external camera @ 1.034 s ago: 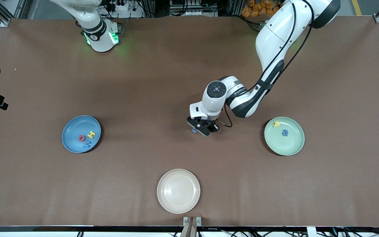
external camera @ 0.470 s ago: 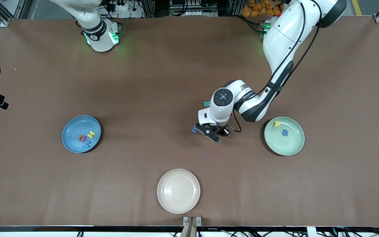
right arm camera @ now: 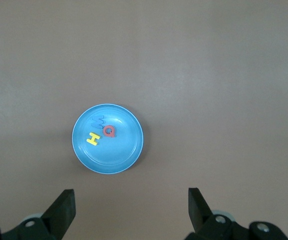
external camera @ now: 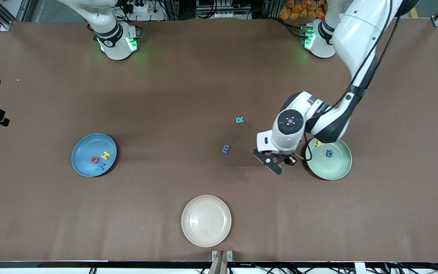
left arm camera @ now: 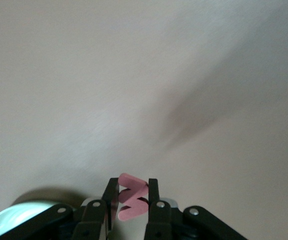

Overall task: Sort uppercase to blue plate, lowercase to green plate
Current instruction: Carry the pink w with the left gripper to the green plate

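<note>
From the front, the left gripper (external camera: pixel 276 161) hangs over the bench (external camera: pixel 188 87) just beside the green plate (external camera: pixel 335 169); its wrist view shows a red letter (left arm camera: pixel 131 202) clenched edgewise, zigzag running along the fingers; the right gripper (right arm camera: pixel 131 205) hovers released over the blue plate (right arm camera: pixel 119 152).

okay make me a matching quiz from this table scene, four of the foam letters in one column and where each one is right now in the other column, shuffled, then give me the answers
Things:
1. small red foam letter
2. teal foam capital R
3. yellow foam capital H
4. blue foam lowercase a

Places:
A. in the round sky-blue plate
B. in the round pale mint-green plate
C. pinched in the left gripper, beside the green plate
D. on the bare brown table

Pairs: 1-C, 2-D, 3-A, 4-B
</note>
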Action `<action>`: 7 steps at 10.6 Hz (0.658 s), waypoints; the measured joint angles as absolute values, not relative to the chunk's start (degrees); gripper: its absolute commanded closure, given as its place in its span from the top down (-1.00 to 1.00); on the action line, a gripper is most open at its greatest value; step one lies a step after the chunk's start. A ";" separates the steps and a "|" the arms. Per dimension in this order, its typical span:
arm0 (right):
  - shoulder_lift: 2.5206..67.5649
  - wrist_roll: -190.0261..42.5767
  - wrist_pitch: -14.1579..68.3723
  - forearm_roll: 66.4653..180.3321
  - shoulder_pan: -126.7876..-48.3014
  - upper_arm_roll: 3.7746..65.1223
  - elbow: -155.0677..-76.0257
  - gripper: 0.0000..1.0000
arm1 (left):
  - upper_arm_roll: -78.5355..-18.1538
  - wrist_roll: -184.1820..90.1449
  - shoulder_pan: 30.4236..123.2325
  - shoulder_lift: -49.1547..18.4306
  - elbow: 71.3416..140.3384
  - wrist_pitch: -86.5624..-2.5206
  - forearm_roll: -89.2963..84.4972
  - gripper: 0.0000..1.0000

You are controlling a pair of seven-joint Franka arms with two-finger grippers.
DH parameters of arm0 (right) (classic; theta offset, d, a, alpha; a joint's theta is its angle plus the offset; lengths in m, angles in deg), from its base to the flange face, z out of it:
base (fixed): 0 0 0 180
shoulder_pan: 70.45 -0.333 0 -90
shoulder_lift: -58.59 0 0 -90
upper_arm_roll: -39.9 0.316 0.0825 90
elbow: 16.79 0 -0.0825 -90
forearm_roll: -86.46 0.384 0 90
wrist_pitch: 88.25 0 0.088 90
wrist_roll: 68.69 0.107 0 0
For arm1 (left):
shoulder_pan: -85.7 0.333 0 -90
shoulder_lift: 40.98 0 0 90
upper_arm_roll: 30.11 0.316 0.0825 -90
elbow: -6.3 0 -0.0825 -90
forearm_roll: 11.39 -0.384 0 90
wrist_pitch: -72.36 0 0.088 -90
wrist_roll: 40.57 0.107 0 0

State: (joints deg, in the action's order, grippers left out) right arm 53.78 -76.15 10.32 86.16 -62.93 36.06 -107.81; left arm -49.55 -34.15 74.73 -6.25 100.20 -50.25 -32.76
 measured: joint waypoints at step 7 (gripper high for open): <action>53.78 -76.15 10.22 86.16 -62.88 36.11 -107.80 1.00 | -50.22 -24.58 86.83 -7.60 105.91 -47.46 -32.67 -0.71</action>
State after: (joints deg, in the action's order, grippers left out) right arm 53.78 -76.15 10.22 86.16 -62.88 36.11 -107.80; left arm -50.22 -24.58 86.83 -7.60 105.91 -47.46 -32.67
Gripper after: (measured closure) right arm 0.000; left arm 0.727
